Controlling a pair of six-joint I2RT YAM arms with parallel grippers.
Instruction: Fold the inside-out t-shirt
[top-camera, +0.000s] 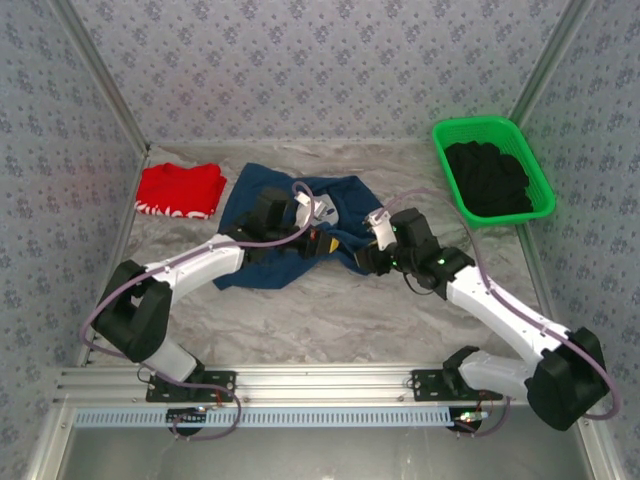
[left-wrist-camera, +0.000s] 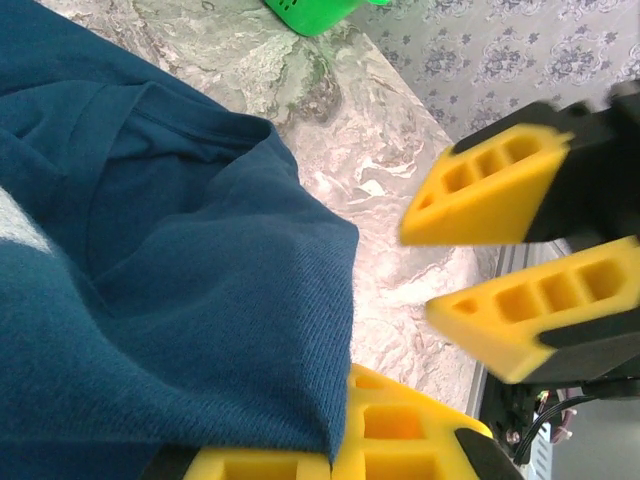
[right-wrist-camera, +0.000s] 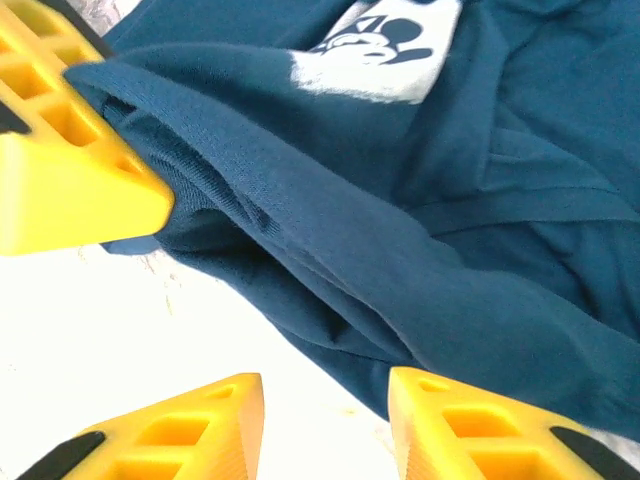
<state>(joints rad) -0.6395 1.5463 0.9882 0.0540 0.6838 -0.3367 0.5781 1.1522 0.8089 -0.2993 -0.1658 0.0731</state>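
The inside-out t-shirt (top-camera: 285, 200) lies crumpled on the marble table, dark navy, with a white printed patch on its body. My left gripper (top-camera: 328, 243) sits at the shirt's near right edge. In the left wrist view the left gripper (left-wrist-camera: 345, 445) is shut on a fold of the navy cloth (left-wrist-camera: 180, 300). My right gripper (top-camera: 363, 257) is just to its right. Seen from the right wrist, the right gripper (right-wrist-camera: 325, 405) stands open over bare table, its right finger (right-wrist-camera: 460, 425) at the shirt's hem. Its yellow fingers (left-wrist-camera: 500, 190) also show in the left wrist view.
A red folded garment (top-camera: 180, 188) lies at the back left beside the shirt. A green basket (top-camera: 450, 170) holding black clothing (top-camera: 490, 178) stands at the back right. Patterned walls close in the table on three sides.
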